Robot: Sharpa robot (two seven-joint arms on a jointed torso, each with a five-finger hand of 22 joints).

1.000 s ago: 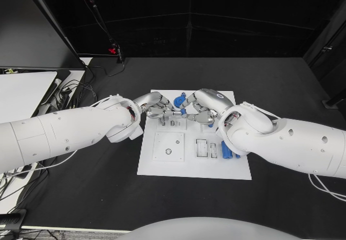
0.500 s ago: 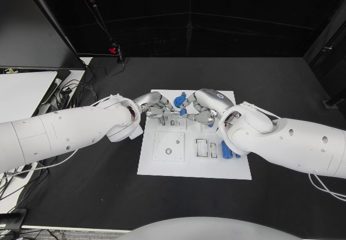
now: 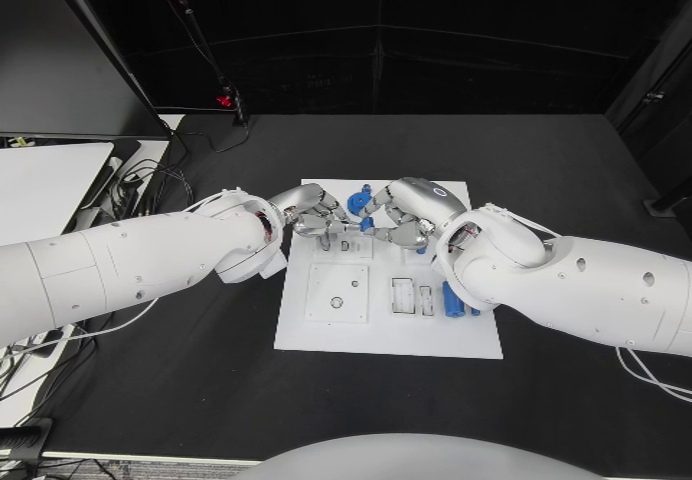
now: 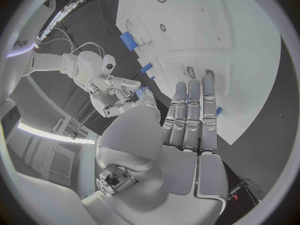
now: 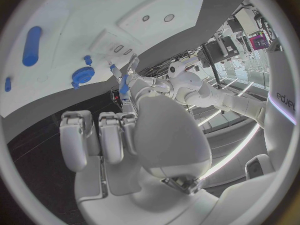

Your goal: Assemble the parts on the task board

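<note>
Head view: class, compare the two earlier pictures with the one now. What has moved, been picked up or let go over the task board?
Nothing has visibly changed. The left robot hand and right robot hand stay close together over the far end of the task board, with a small blue part between their fingertips, and the long blue part lies where it was.

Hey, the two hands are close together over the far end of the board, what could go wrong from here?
1. The left hand and right hand nearly meet above the task board; their fingers may collide.
2. The small blue part at the right hand's fingertips looks lightly pinched and might slip.
3. The blue gear nearby might get knocked.
</note>
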